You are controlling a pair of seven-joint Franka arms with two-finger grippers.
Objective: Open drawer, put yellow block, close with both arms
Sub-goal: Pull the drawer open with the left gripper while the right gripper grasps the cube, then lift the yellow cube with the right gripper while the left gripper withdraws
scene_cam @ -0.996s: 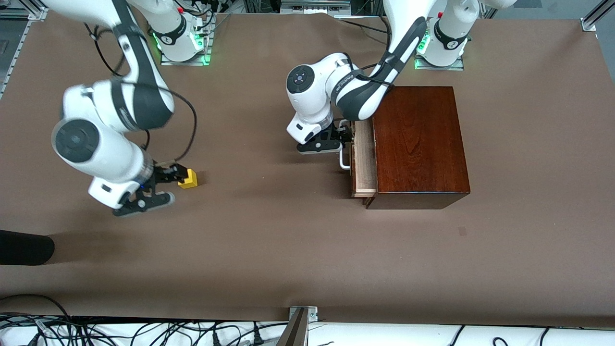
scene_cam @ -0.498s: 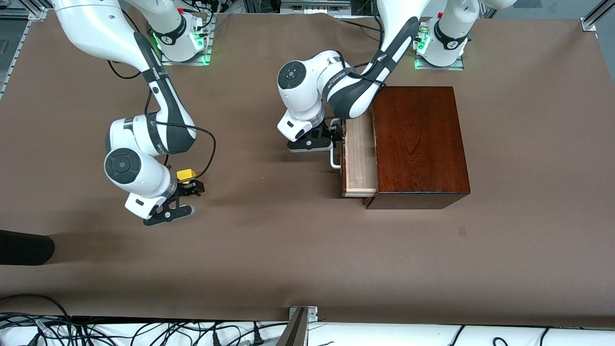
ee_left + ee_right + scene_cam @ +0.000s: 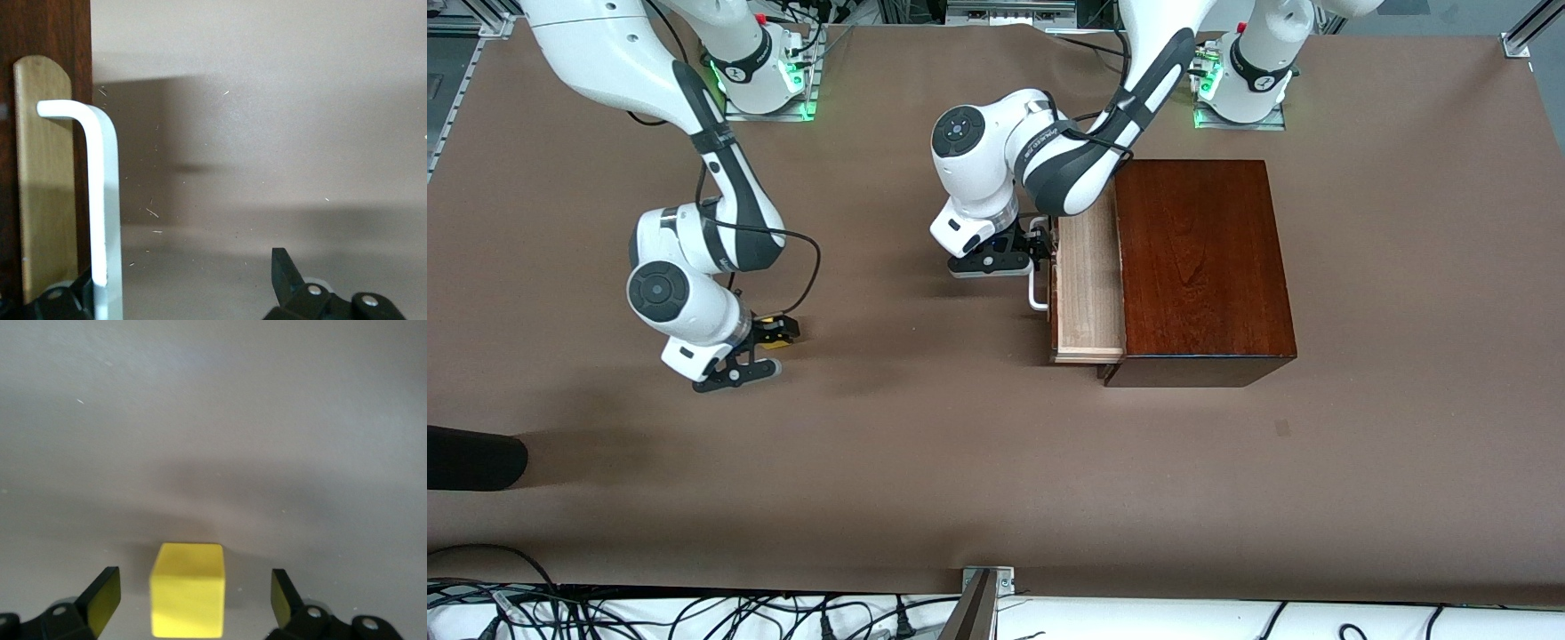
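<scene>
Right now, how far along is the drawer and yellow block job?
Done: the drawer is pulled partly out. In hand: the left gripper is open, one finger hooked at the handle; the right gripper is open above the yellow block on the table. Left: grasp, lift, place inside, close.

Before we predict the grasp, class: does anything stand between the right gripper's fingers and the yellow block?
Nothing visible does. The right gripper is open above the yellow block on the bare table.
</scene>
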